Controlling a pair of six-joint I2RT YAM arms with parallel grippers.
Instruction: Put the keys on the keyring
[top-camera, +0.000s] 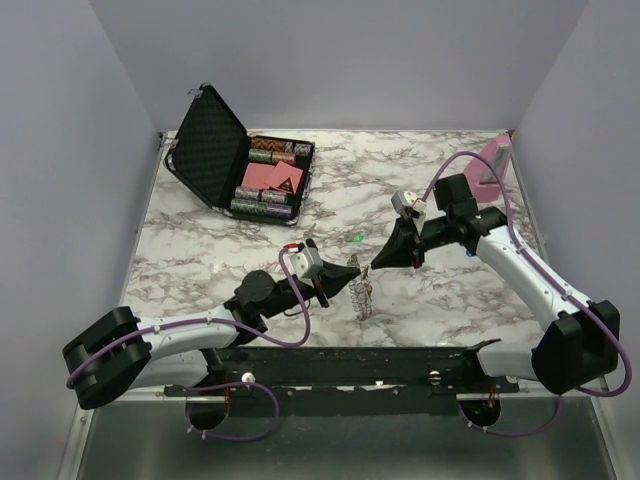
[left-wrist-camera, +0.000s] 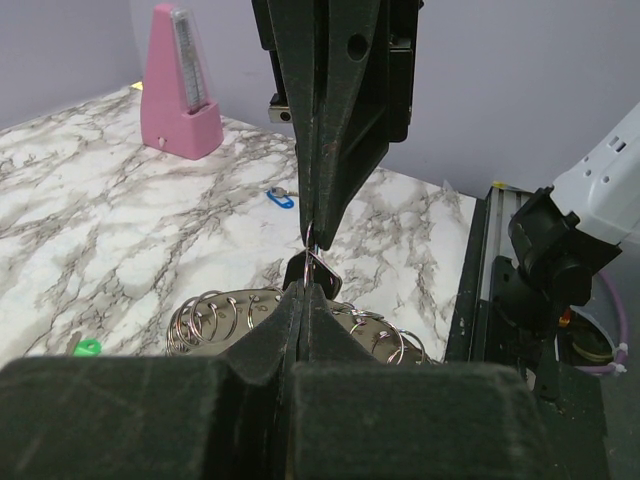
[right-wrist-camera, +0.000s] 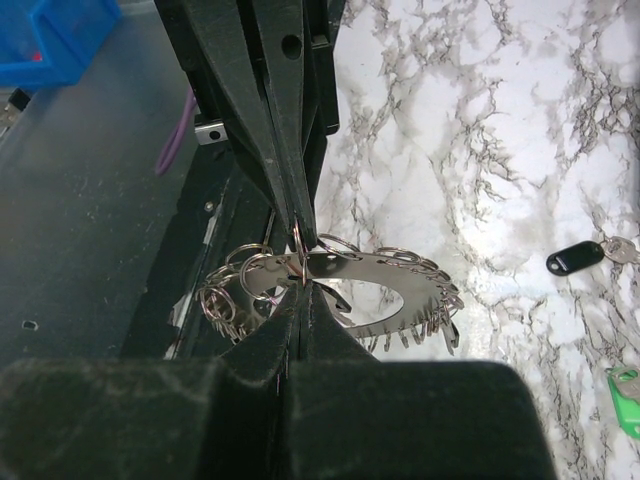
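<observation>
Centrally over the marble table (top-camera: 200, 262), keyring (top-camera: 363, 295) pinched by one small ring, left gripper (top-camera: 351, 271) and right gripper (top-camera: 375, 265) both clamped on it, tip to tip, long axis stretched toward the near edge

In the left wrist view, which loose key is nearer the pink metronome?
The blue-headed key, lying further back, towards the pink metronome. The green-headed key sits at the view's near left edge, much farther from it.

Green key (right-wrist-camera: 627, 396) — half off the right edge; blue key (left-wrist-camera: 281, 199) — tiny, blurred.
</observation>
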